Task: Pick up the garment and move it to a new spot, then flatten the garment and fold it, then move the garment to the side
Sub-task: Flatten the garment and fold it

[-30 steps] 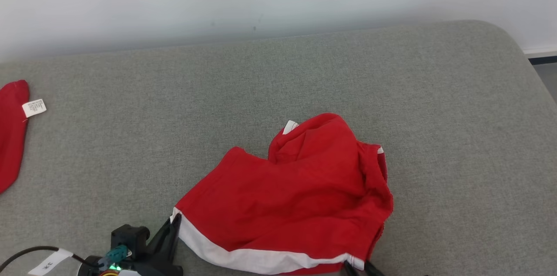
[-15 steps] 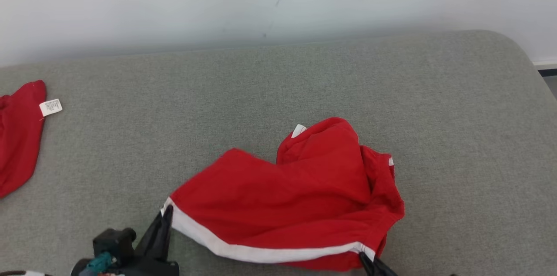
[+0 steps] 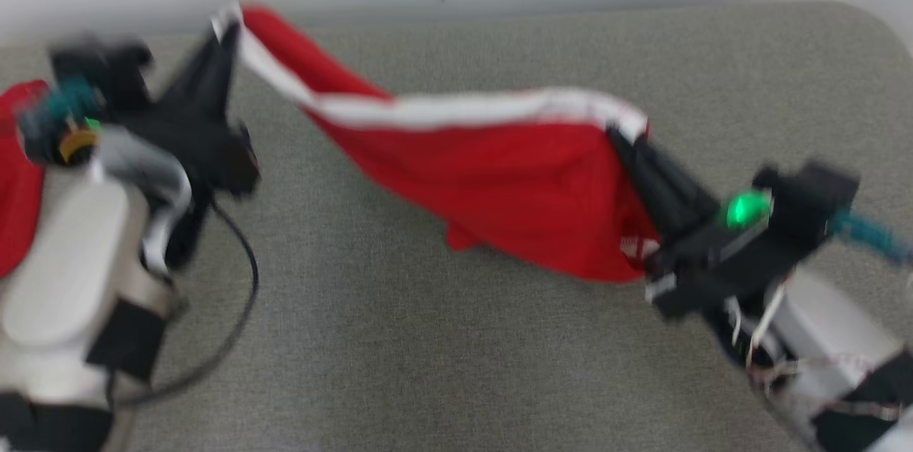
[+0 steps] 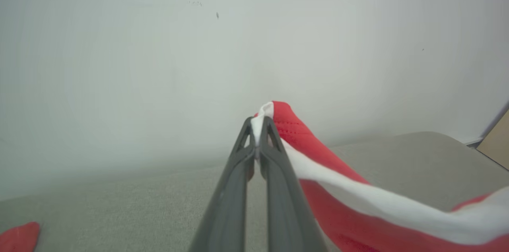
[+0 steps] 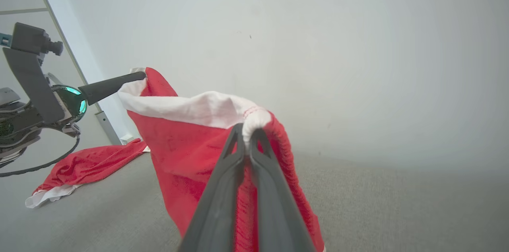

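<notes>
Blur is spread over the head view, so seams and fingertips are hard to make out there, and both pale forearms are cut off by its lower edge. The garment (image 3: 513,188) is held in the air above the grey padded surface (image 3: 428,352), stretched between the two grippers toward its far edge. Whether the hanging lower fold touches the surface cannot be told. The left gripper (image 3: 227,35) is closed on the corner at the far left, its fingers (image 4: 234,196) pinched together on white fabric. The right gripper (image 3: 619,135) is clamped on the opposite corner, where cloth is bunched over its tips. The garment is of soft red fabric, with a white band (image 3: 456,108) along its upper edge. The surface is coarsely woven, with a rounded far right corner. Two red cloths are counted: the one held, and a second red cloth (image 3: 18,174) lying crumpled at the left edge, partly hidden by the left arm. One black cable (image 3: 239,274) is looped beside that arm.
</notes>
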Available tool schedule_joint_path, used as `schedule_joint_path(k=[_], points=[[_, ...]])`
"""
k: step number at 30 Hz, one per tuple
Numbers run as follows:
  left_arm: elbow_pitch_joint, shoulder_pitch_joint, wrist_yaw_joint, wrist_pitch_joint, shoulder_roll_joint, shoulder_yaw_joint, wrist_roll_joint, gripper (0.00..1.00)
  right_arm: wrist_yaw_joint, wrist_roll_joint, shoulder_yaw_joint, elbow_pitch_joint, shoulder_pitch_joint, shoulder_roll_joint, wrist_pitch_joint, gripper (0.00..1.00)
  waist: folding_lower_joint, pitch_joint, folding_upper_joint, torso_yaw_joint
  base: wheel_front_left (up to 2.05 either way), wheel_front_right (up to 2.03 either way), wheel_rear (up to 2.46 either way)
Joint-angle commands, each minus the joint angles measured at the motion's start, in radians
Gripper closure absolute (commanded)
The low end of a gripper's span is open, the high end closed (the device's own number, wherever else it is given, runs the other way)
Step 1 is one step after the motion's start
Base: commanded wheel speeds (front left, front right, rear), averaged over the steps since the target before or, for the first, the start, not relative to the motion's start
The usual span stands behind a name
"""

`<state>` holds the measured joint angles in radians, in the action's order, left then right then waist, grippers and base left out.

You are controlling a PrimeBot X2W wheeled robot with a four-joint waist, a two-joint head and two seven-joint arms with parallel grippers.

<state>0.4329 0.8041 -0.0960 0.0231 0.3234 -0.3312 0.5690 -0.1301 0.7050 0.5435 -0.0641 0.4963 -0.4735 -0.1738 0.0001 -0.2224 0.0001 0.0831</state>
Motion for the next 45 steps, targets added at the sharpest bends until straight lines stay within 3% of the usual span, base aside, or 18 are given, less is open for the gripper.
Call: schedule_joint_path(k=[1, 7, 14, 24, 32, 38, 45], points=[[0.034, 0.093, 0.004, 0.027, -0.001, 0.019, 0.022, 1.00, -0.001, 0.015, 0.012, -0.032, 0.101, -0.009, 0.013, 1.00, -0.0001, -0.085, -0.0001, 0.001, 0.00, 0.00, 0.00], [0.180, 0.463, 0.031, 0.108, -0.038, 0.066, 0.056, 1.00, -0.001, 0.112, 0.045, -0.188, 0.532, 0.004, 0.063, 1.00, -0.0001, -0.213, -0.0001, -0.006, 0.00, 0.00, 0.00], [0.359, 0.822, 0.059, 0.079, -0.076, 0.084, 0.040, 1.00, -0.001, 0.141, 0.125, -0.351, 0.948, 0.002, 0.069, 1.00, -0.0001, -0.317, -0.0001, -0.024, 0.00, 0.00, 0.00], [0.530, 1.098, 0.045, -0.001, -0.104, 0.080, 0.023, 1.00, -0.001, 0.183, 0.278, -0.531, 1.272, 0.004, 0.003, 1.00, -0.0001, -0.363, -0.0001, -0.033, 0.00, 0.00, 0.00], [0.638, 1.058, 0.007, -0.065, -0.124, 0.081, 0.053, 1.00, -0.001, 0.255, 0.426, -0.568, 1.270, -0.017, -0.059, 1.00, -0.0001, -0.364, -0.0001, -0.039, 0.00, 0.00, 0.00], [0.636, 0.852, -0.028, -0.200, -0.170, 0.104, 0.129, 1.00, -0.001, 0.323, 0.536, -0.473, 1.101, -0.075, -0.091, 1.00, -0.0001, -0.292, -0.0001, -0.033, 0.00, 0.00, 0.00], [0.508, 0.489, -0.035, -0.269, -0.198, 0.127, 0.225, 1.00, -0.001, 0.296, 0.475, -0.273, 0.761, -0.172, -0.092, 1.00, -0.0001, -0.154, -0.0001, -0.044, 0.00, 0.00, 0.00]])
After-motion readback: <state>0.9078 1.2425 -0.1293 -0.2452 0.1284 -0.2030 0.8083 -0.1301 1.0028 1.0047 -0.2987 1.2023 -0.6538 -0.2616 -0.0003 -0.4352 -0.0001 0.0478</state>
